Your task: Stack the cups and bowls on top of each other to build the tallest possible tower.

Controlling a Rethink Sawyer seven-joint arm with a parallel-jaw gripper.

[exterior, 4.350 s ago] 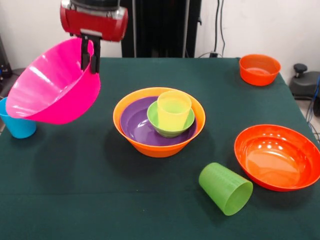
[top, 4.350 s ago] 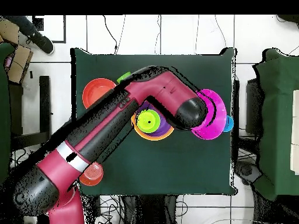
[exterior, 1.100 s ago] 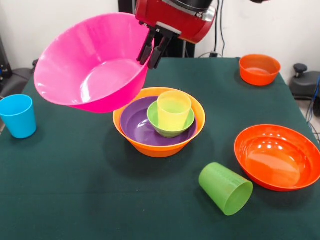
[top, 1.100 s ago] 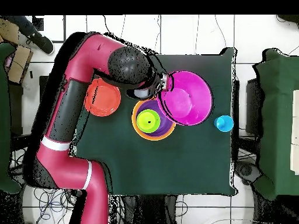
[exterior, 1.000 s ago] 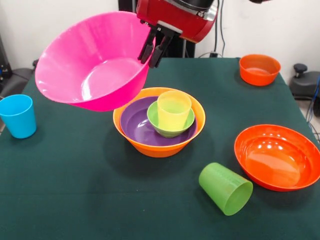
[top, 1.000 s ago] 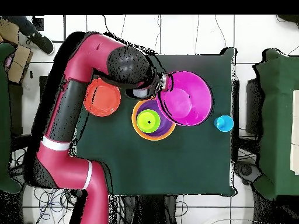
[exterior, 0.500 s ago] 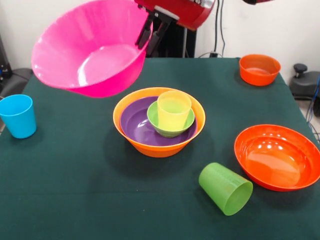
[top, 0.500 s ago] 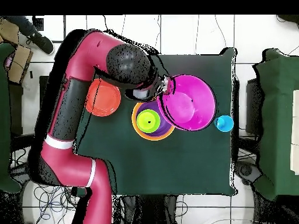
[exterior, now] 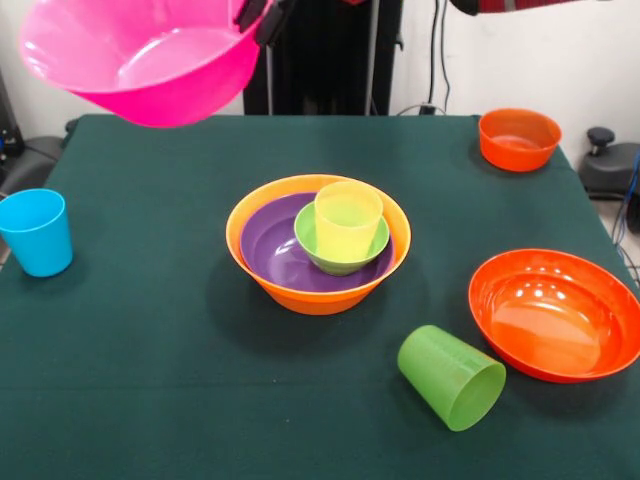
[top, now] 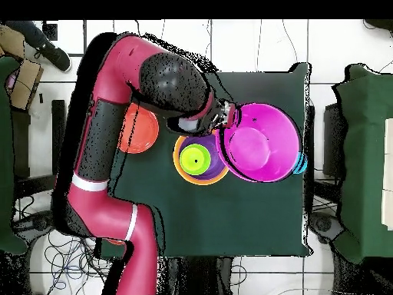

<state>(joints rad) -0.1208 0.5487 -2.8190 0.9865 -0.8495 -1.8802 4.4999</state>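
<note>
Lifted higher now, pink bowl [exterior: 140,55] rides light and slick; my gripper [exterior: 258,15] pinches its three-o'clock rim.

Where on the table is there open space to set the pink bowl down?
Bare cloth runs along the near edge, between the blue cup and the tipped green cup, and across the far strip behind the orange-bowl stack. The side with the red-orange bowl and small orange bowl is crowded.
</note>
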